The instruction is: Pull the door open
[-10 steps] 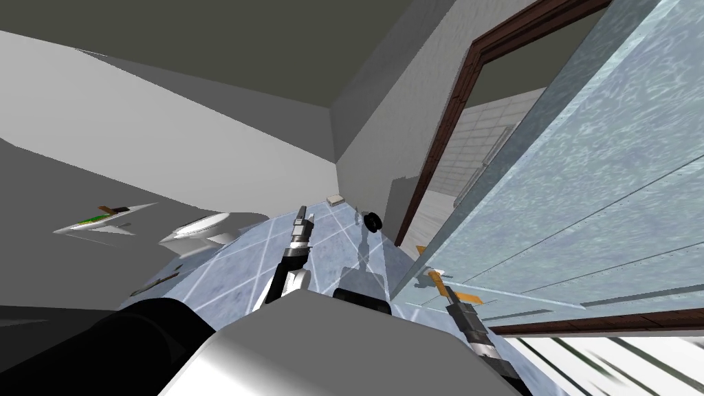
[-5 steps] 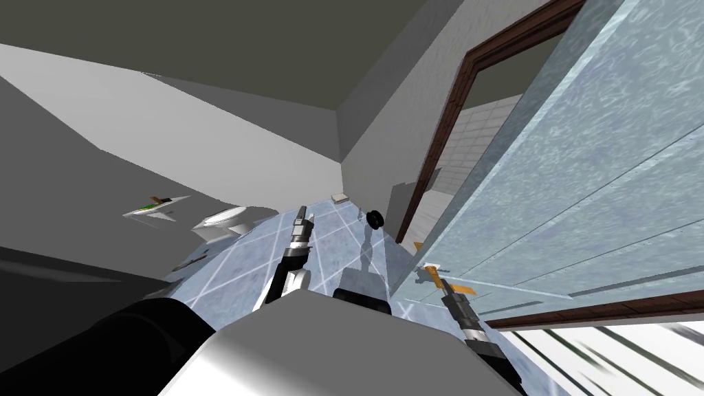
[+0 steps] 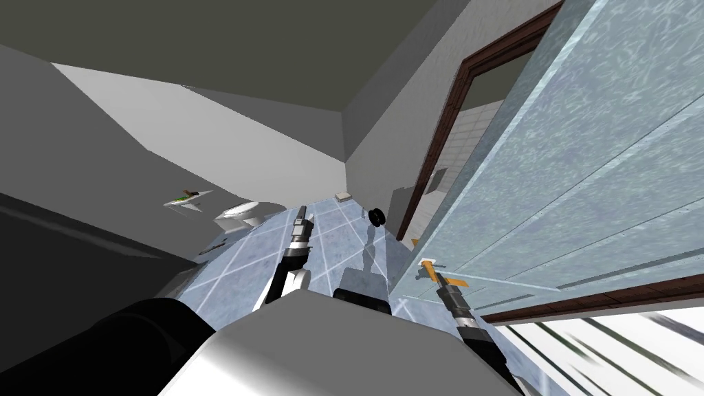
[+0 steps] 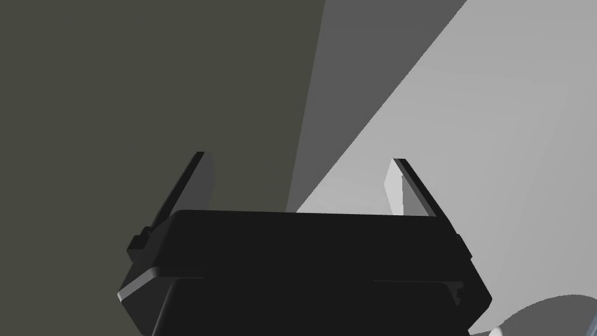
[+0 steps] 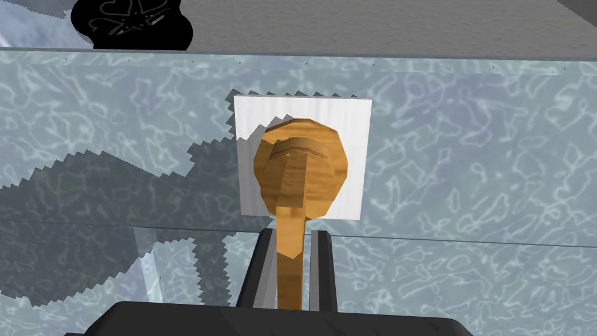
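The door [image 5: 466, 146], a pale blue mottled panel, stands at the robot's right. Its orange, wood-grained lever handle [image 5: 300, 175] sits on a square white plate [image 5: 361, 175]. The right gripper [image 5: 291, 236] reaches forward, fingers clamped on the lever's sides. The left gripper [image 4: 297, 169] points ahead, fingers apart.

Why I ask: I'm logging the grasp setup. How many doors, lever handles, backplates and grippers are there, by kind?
Door: 1
Orange-brown lever handles: 2
White backplate: 1
Grippers: 2, the left gripper open, the right gripper shut on the near lever handle
Total: 6
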You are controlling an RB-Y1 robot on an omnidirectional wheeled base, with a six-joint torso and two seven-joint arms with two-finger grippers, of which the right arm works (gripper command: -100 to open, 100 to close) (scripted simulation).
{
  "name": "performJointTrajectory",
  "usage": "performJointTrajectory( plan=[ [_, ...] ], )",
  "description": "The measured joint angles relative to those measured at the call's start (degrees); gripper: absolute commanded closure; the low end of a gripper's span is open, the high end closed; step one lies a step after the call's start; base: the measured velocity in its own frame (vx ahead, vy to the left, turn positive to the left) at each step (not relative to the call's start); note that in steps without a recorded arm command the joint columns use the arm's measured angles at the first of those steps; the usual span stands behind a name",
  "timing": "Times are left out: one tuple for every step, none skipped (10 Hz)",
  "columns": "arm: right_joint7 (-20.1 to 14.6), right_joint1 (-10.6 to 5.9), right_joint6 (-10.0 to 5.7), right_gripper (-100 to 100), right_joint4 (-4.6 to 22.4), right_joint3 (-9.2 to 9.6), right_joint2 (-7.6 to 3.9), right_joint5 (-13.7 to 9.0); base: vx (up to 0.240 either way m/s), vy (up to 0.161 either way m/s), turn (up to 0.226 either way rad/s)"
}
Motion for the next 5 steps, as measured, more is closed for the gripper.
performJointTrajectory(
  plan=[
    [-0.16, -1.01, 0.53, 100, 0.46, -0.94, 0.44, 1.02, -0.222, -0.107, 0.091],
    [-0.44, -1.92, 0.68, 100, 1.28, -1.58, 0.92, 2.06, -0.184, -0.088, 0.092],
    [-0.8, -2.89, 0.6, 100, 2.52, -2.25, 1.43, 3.21, -0.164, -0.081, 0.083],
    [-1.02, -3.08, 1.08, 100, 2.38, -2.94, 1.76, 4.17, -0.072, -0.033, 0.033],
    [-1.05, -3.04, 1.29, 100, 2.34, -2.91, 1.91, 4.34, -0.107, -0.016, 0.174]
  ],
)
